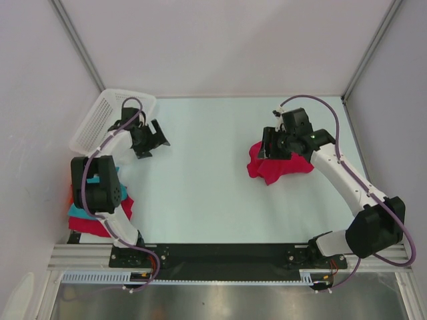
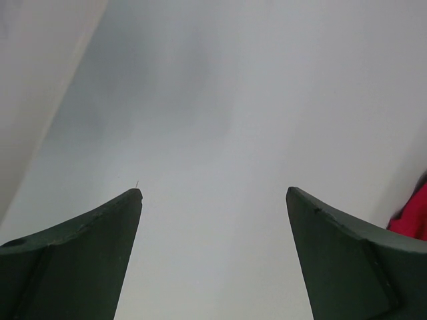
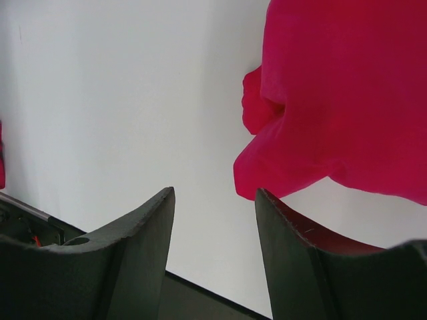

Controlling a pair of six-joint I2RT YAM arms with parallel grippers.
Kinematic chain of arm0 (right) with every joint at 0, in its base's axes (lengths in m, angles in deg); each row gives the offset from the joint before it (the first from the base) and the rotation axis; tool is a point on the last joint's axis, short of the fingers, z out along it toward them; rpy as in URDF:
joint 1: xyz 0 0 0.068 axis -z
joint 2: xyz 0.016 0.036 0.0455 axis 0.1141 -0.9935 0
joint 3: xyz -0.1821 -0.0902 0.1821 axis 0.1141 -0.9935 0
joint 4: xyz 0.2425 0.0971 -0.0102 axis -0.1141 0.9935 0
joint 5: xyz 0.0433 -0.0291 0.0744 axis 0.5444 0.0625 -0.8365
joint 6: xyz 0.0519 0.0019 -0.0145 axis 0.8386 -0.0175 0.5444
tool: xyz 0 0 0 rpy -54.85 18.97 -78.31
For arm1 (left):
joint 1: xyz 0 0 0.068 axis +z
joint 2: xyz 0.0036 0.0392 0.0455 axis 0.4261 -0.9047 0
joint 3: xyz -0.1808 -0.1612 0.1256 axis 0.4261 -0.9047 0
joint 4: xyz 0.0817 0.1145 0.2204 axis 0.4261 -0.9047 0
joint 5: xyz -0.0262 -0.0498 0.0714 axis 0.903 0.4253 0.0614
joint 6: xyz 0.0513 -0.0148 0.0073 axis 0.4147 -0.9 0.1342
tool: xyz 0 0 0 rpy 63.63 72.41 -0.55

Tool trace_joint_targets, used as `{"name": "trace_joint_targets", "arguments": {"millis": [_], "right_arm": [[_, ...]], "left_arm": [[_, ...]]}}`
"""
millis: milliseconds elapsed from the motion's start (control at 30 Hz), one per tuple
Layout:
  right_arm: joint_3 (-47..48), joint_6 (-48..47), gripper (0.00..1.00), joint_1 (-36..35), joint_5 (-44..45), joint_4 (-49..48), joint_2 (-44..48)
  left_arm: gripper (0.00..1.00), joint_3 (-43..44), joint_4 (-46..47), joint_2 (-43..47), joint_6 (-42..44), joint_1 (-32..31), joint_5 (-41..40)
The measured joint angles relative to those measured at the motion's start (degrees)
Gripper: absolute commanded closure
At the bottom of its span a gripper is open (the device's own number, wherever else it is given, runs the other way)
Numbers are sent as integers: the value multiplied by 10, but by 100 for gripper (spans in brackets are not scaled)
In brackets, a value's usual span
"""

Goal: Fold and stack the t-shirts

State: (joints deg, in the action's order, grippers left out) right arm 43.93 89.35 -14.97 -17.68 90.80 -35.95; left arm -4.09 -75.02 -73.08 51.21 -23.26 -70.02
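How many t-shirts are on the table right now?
4. One crumpled crimson shirt right of centre; an orange shirt, a teal shirt and a red shirt stacked at the left edge, partly behind the left arm, so more may be hidden.

The crumpled t-shirt (image 1: 277,167), well to the right of the basket (image 1: 100,123), is seen in plain crimson-red; the basket is white, in an open mesh pattern; on the near side of the basket, a teal t-shirt (image 1: 77,211), a red t-shirt (image 1: 93,228) and a sliver of an orange t-shirt (image 1: 71,195) are shown, all unpatterned; the table (image 1: 200,193) is pale mint-white; the arms are white with black joints and purple cables.
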Motion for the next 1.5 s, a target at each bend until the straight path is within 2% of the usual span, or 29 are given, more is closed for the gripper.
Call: {"name": "trace_joint_targets", "arguments": {"millis": [267, 600, 800, 1067, 1167, 1367, 1500], "right_arm": [[0, 3, 43, -3, 0, 0, 3], [-9, 11, 43, -23, 12, 11, 41], [-19, 18, 44, -25, 19, 16, 71], [-19, 24, 44, -47, 32, 24, 69], [-19, 31, 43, -54, 33, 24, 64], [-19, 46, 42, -86, 44, 15, 32], [-31, 64, 41, -108, 43, -17, 12]], "left_arm": [[5, 27, -23, 0, 0, 12, 6], [5, 316, -106, -153, 11, 30, 0], [4, 400, -138, -189, 10, 69, 7], [4, 404, -164, -193, 4, 110, -13], [4, 374, -142, -179, -1, 114, 6], [4, 255, -74, -79, -15, 91, 108], [3, 182, -25, 38, -16, 29, 176]]}}
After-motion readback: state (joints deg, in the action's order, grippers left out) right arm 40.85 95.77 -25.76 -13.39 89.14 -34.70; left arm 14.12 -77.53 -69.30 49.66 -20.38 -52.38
